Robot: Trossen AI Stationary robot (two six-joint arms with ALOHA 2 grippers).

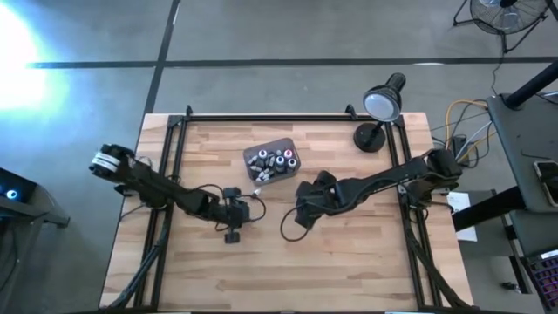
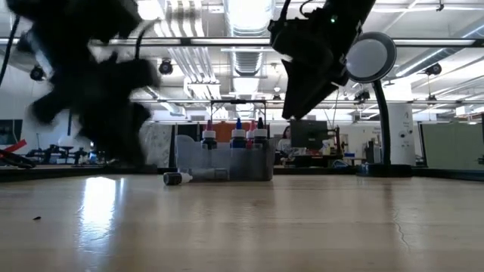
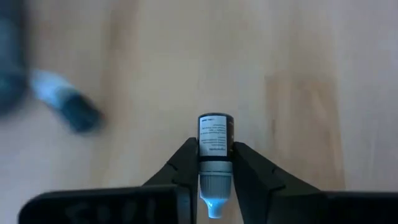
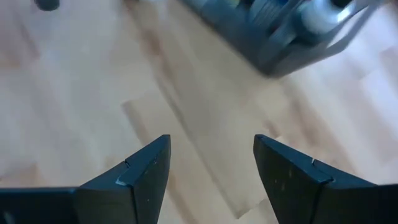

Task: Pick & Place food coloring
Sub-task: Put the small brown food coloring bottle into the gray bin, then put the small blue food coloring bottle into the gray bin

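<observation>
My left gripper is shut on one food coloring bottle with a dark body, a white label and a pale cap. In the high view it is left of the table's middle. Another bottle lies on its side on the wood near the tub. Several more stand in the translucent grey square tub, caps up. My right gripper is open over bare wood, near the tub's near-right side. My left gripper pinches the bottle between its two fingers at the neck end of the body. The bottle lies along the fingers: its pale cap points back toward the wrist and its dark base sticks out past the fingertips.
A black desk lamp stands at the table's far right corner. Black frame rails run along the left, right and far edges. Open wood lies toward the near edge.
</observation>
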